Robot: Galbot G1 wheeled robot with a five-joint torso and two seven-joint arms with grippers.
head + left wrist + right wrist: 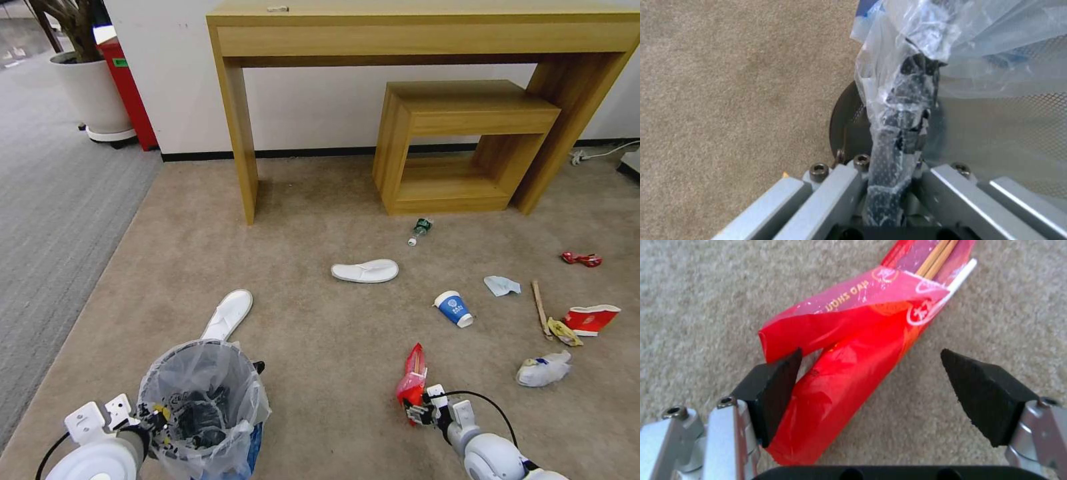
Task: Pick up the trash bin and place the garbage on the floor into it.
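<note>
Beige carpet floor [320, 200] spreads under both arms: nearest, the left gripper [902, 160] is clamped on the rim of the bag-lined trash bin [200, 400], while the right gripper [871, 386] sits low with jaws apart around a red wrapper [849, 373], not yet squeezed. Farther out lie two white slippers [365, 270], a blue cup [455, 309], a red cup [590, 319], tissue [501, 285] and a bottle [420, 230], so the bin seems secured and nearly all the collecting remains.
</note>
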